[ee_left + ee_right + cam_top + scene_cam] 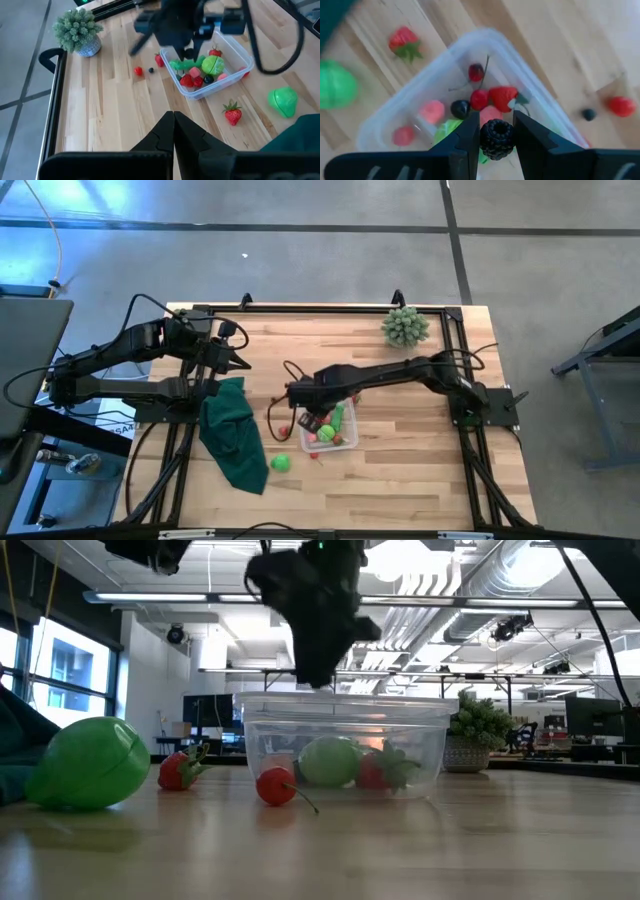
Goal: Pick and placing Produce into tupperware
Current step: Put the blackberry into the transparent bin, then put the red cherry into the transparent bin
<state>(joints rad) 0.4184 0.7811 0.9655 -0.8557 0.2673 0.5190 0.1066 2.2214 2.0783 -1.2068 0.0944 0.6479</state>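
Above the tupperware, right pincer pinches a blackberry.

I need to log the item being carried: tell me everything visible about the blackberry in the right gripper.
The blackberry is a small, round, bumpy black toy berry with a shallow hollow at its top, plastic-looking. It is pinched on two sides by the right gripper, held above the clear tupperware, over the produce already inside, touching nothing else.
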